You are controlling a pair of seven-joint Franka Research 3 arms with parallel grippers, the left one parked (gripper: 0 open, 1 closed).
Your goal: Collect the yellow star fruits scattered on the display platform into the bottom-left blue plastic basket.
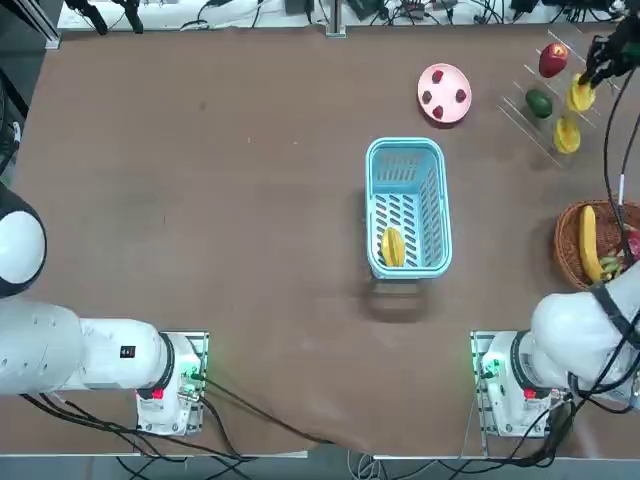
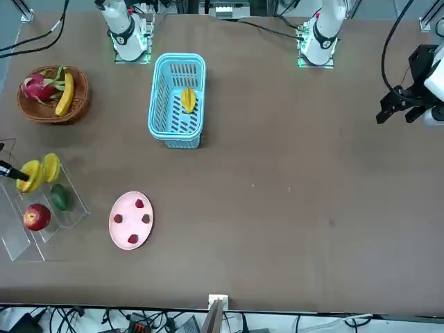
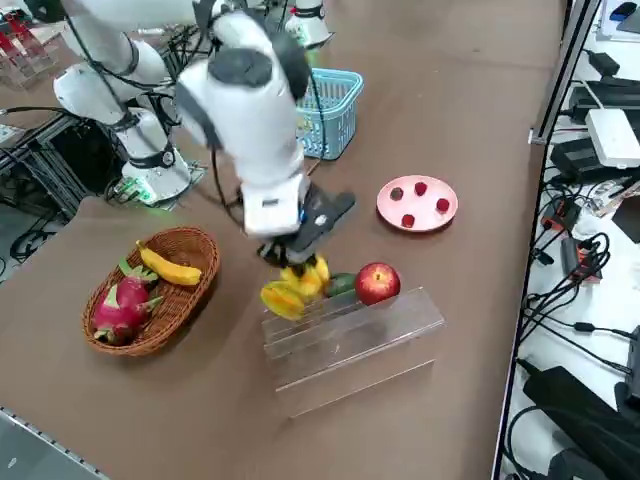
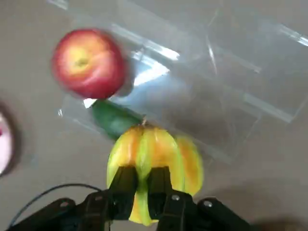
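One star fruit (image 1: pixel 392 246) lies in the blue plastic basket (image 1: pixel 436 215), mid-bench. Well to the right of the basket, above the clear display platform (image 3: pixel 350 340), the right pincer (image 4: pixel 142 188) is clamped on a second star fruit (image 4: pixel 154 159). A third star fruit (image 1: pixel 567 134) sits on the platform beside it.

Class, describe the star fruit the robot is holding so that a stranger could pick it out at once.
Find the clear display platform beside the woven basket. Of its two star fruits, it is the one pinched in the right claw, nearer the green fruit.
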